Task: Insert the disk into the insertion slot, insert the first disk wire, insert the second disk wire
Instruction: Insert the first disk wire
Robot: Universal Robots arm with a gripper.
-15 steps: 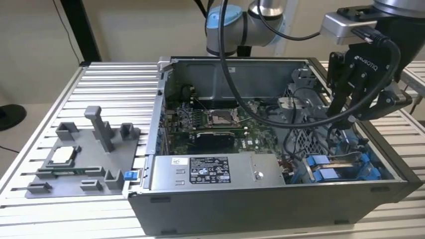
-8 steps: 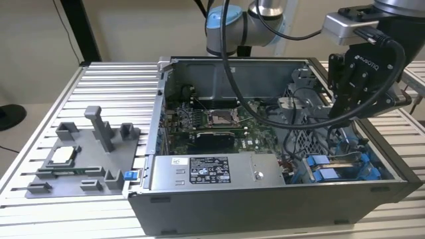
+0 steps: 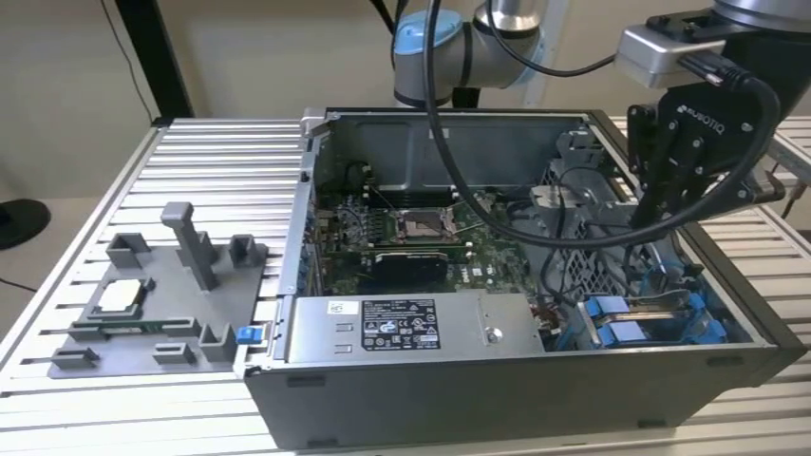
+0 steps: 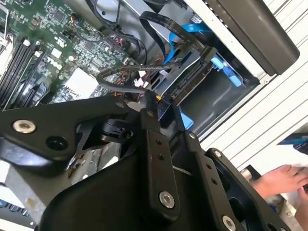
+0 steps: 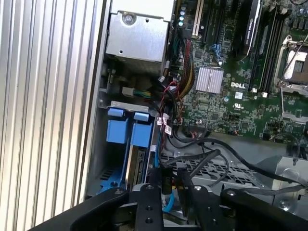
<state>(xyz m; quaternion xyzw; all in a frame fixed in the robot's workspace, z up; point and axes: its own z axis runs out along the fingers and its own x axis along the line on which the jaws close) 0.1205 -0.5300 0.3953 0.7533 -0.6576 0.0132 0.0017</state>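
Pincer (image 5: 169,185) near insertion slot (image 5: 115,166); second wrist view: hand (image 4: 281,179) outside case (image 4: 250,29).

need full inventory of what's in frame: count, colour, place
Slatted aluminium table: one, silver, under everything.
Open metal computer case: one, grey, on table.
Plastic fixture tray: one, grey, exterior view's left of case.
Motherboard: one, green, case floor.
Power-supply box with white sticker: one, grey, case's near side.
Metal drive bay with blue plastic parts: one, grey-blue, exterior view's right of power supply.
Person's hand: one, outside case.
Robot gripper: one, black, above case, by bay.
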